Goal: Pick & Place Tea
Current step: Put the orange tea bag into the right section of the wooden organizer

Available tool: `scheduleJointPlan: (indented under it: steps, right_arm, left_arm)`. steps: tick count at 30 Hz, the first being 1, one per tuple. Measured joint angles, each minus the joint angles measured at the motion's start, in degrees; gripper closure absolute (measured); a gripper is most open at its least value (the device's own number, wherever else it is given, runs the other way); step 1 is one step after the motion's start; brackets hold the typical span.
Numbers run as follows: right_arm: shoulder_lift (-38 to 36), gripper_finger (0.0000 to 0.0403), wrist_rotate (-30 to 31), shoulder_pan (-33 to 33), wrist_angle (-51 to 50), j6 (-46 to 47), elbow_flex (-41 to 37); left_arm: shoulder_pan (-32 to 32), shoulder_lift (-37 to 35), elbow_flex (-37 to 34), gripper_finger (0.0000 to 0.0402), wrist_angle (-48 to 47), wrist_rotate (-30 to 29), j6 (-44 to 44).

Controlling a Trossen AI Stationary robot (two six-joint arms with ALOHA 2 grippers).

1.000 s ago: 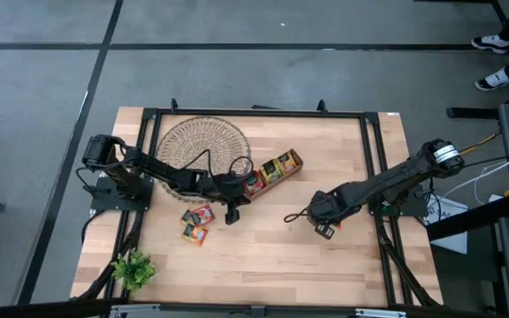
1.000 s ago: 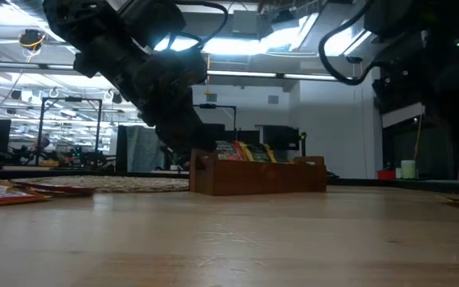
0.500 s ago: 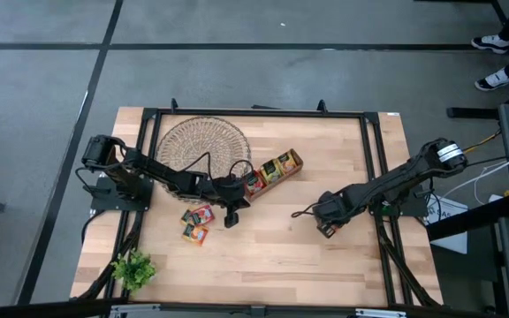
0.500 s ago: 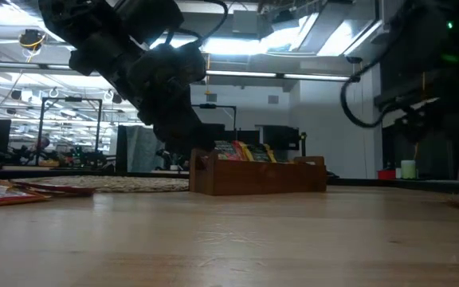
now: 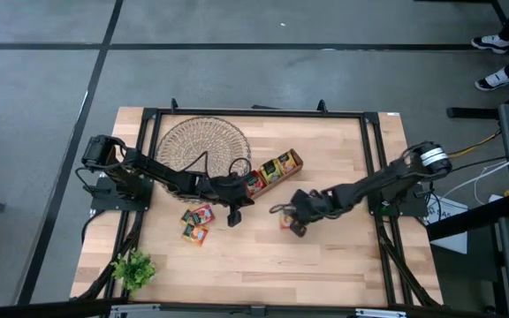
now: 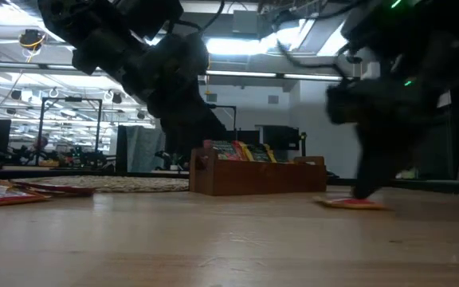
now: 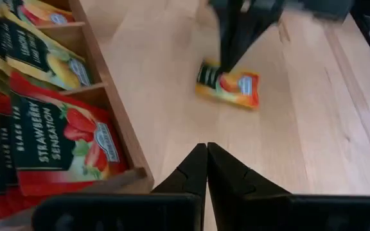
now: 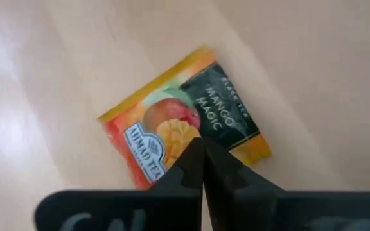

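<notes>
From above, the right gripper [image 5: 295, 226] is down on a flat orange tea sachet [image 5: 287, 220] on the wooden tabletop [image 5: 343, 256], near the wooden tray [image 5: 274, 170].

The left wrist view shows the left gripper [image 7: 207, 154] closed and empty beside the tray.

The right wrist view shows the right gripper's closed tips pressing the sachet, not pinching it. The sachet may just slide away.
</notes>
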Motion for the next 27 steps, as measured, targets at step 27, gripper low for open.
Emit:
scheduleJointPlan:
  steps: [27]
  right_arm:
    - [10.9,0.0398,2.9,-8.5,-16.6,-19.6,24.7]
  left_arm:
    - [-4.3,0.6,0.0,0.0398,4.8,-4.7,-9.6]
